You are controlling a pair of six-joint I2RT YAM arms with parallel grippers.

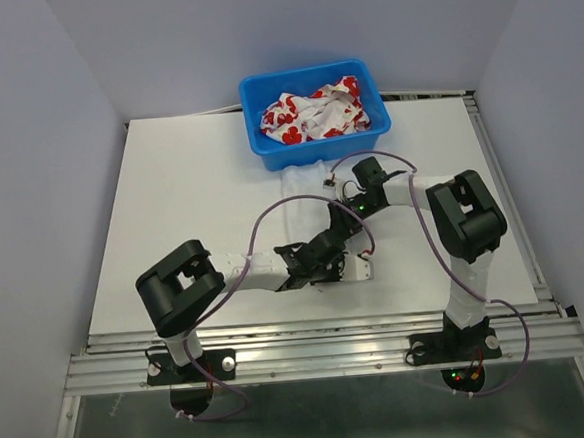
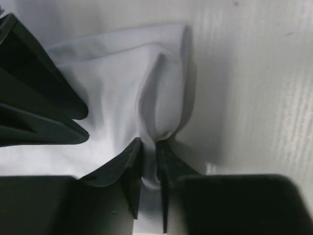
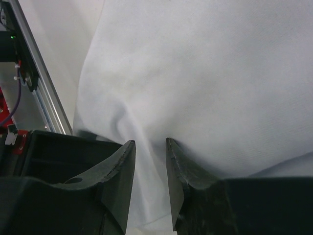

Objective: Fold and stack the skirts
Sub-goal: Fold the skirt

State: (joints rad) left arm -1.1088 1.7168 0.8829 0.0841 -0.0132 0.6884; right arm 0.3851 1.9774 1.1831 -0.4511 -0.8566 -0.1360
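The plain white skirt (image 1: 303, 193) lies on the table just in front of the blue tub. The white skirt with red flower blotches (image 1: 315, 112) sits crumpled inside the tub. My left gripper (image 1: 325, 266) is shut on a pinched fold of the white skirt (image 2: 122, 83); the left wrist view shows the cloth squeezed between its jaws (image 2: 150, 144). My right gripper (image 1: 343, 197) is close beside it, over the same skirt (image 3: 205, 63). Its jaws (image 3: 149, 143) stand narrowly apart with a ridge of cloth loose between them.
The blue tub (image 1: 322, 150) stands at the table's far middle. A metal rail (image 1: 321, 342) runs along the near edge, and another runs along the right side (image 3: 44, 93). Purple cables loop over both arms. Grey walls enclose the table.
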